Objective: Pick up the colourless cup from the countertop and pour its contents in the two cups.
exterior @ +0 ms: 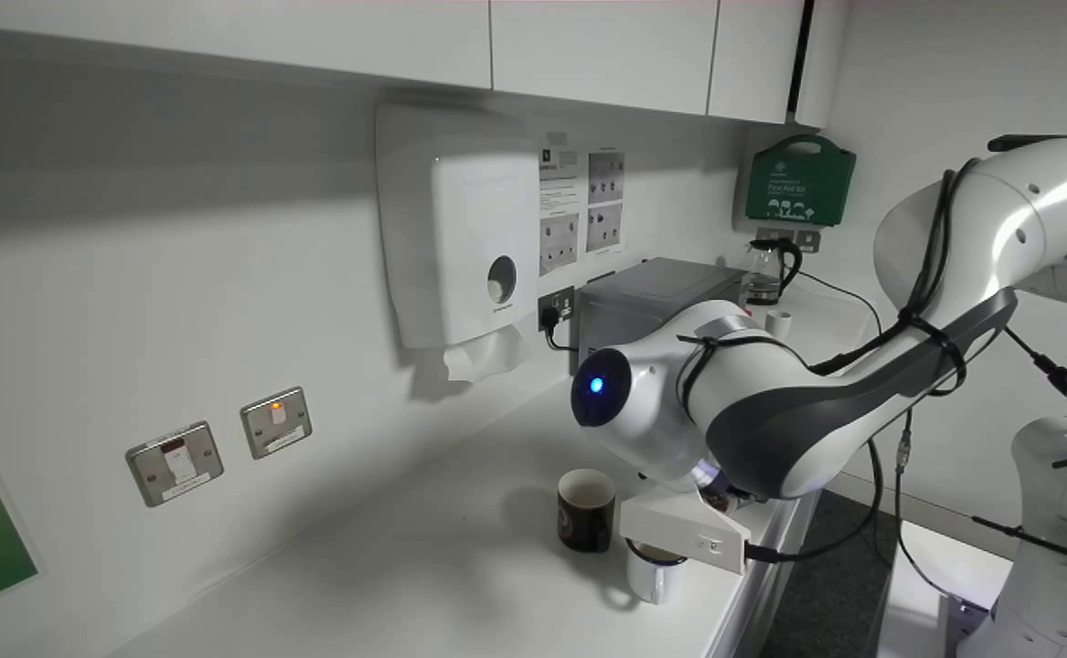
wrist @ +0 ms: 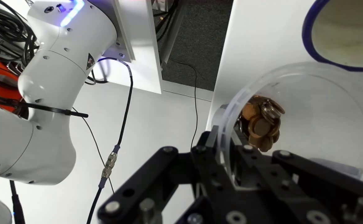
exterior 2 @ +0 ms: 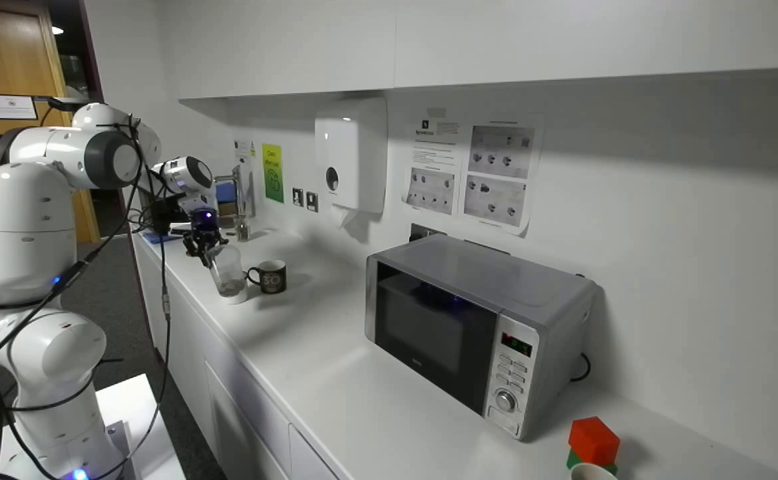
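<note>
"As the colourless round plastic cup (exterior 2: 227, 267) hangs tilted near the blue-rimmed white mug (exterior: 645, 576), what holds it?"

"The black metal gripper (wrist: 225, 140) pinches its rim, jaws nearly together; round coppery coins (wrist: 260, 122) probably weight it; its slick wall may flex; the rim suits best."

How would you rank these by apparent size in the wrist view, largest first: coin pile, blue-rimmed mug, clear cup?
1. clear cup
2. blue-rimmed mug, judging its visible part only
3. coin pile

Colourless cup (exterior 2: 228, 269) tilted, coins (wrist: 260, 124) inside; dark mug (exterior: 585, 521) beside white mug (exterior: 653, 576).
</note>
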Motion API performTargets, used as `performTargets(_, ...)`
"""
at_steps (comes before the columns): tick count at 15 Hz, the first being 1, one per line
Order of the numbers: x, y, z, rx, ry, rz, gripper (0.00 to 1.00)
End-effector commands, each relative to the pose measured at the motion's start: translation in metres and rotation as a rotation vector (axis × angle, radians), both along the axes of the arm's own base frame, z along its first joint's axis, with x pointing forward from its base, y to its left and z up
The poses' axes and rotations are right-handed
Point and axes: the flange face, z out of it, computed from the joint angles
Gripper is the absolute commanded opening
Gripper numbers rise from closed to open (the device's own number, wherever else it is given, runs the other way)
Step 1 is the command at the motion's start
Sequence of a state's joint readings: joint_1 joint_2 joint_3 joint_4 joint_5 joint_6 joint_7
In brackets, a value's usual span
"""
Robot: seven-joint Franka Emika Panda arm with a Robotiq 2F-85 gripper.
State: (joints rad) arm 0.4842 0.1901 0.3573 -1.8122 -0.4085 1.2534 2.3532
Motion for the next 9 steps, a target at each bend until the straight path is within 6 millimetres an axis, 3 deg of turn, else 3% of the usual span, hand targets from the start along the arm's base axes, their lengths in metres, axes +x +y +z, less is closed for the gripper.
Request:
performTargets(1, 0.004, 0.0083, 0.0153, -0.049, -0.018, -0.006, 0.02)
performTargets(9, 0.012, 0.0154, 0.0123, -0.138, -0.037, -0.015, 0.02)
